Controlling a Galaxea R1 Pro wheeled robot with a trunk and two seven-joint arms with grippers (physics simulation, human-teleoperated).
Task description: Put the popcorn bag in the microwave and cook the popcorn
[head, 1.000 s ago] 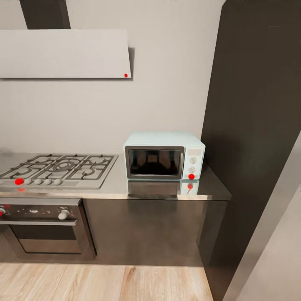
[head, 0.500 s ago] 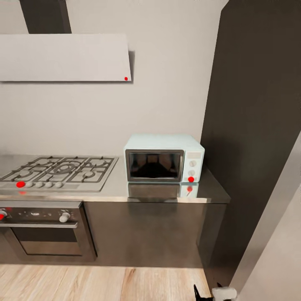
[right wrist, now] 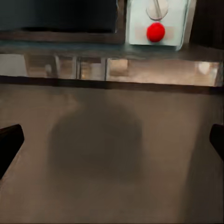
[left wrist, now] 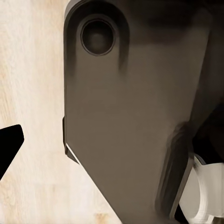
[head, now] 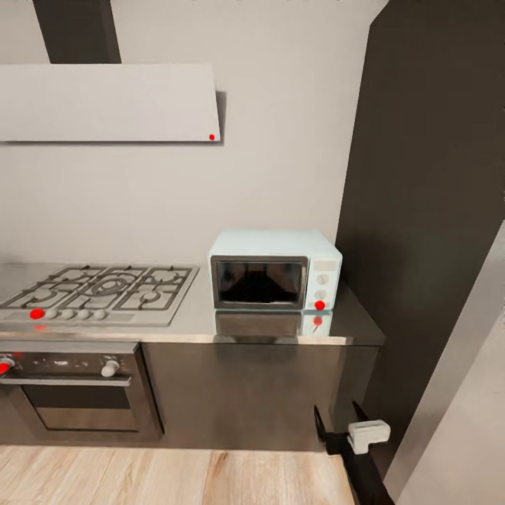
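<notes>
The pale blue microwave (head: 275,272) stands with its dark door closed at the right end of the grey countertop (head: 196,319). The popcorn bag is out of view. My right gripper (head: 341,419) is raised low at the right, in front of the dark cabinet front below the microwave, open and empty. In the right wrist view its two fingertips (right wrist: 9,140) sit at opposite edges, facing the cabinet front under the microwave's red dot (right wrist: 155,31). My left gripper (left wrist: 112,149) hangs over the wooden floor beside my own dark base, one fingertip (left wrist: 9,144) showing far out to the side.
A steel gas hob (head: 98,287) lies left of the microwave, with a built-in oven (head: 70,382) below it and a white hood (head: 105,102) above. A tall dark cabinet (head: 428,210) closes the right side. Light wood floor (head: 175,477) runs along the cabinets.
My right gripper has risen into view at the lower right, in front of the cabinet. The camera has shifted slightly, so the whole scene sits a little lower.
</notes>
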